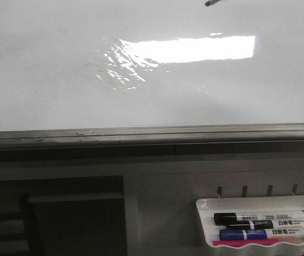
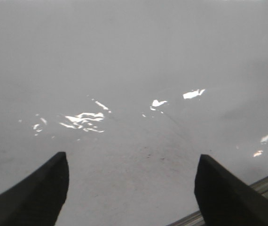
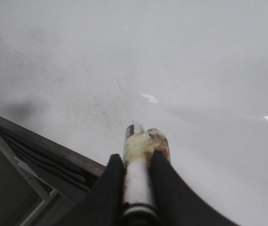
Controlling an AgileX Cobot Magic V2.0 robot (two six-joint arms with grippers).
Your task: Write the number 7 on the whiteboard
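The right pincer is clenched on one marker, its two dark fingers pressed against the white barrel, with the taped tip pointing at the whiteboard. Whether the tip touches the surface cannot be told. In the front view only a small dark marker end shows at the whiteboard's top edge, right of centre.

The left pincer is released: its two black fingers stand wide apart with nothing between them, over the board's lower part near the grey metal edge.

No clear number 7 can be made out on the board; only one bright rectangular reflection and scattered glare streaks show.

Below the board's lower right corner hangs one white tray holding three markers: two with black caps and one with a blue cap, plus one pink item along its front.
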